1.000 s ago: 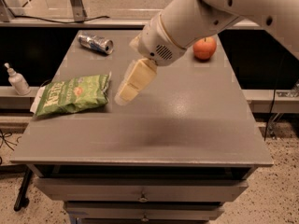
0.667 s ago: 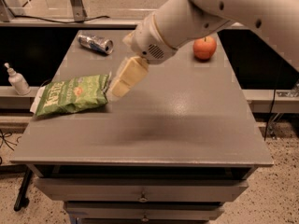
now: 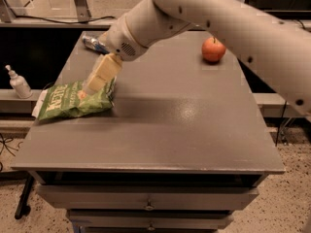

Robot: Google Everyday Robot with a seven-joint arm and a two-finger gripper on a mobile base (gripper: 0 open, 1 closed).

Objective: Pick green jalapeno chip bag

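Observation:
The green jalapeno chip bag lies flat at the left edge of the grey table, white lettering up, with a white edge at its left end. My gripper hangs from the white arm and points down-left, its tip right over the bag's right half, well above its surface. It does not touch the bag.
A red apple sits at the back right of the table. A crushed can lies at the back left, partly hidden behind my arm. A white pump bottle stands on a ledge left of the table. Drawers run under the front edge.
My arm has swung left and lower, carrying the gripper from over the table's middle-left to above the right end of the chip bag. The bag has not moved.

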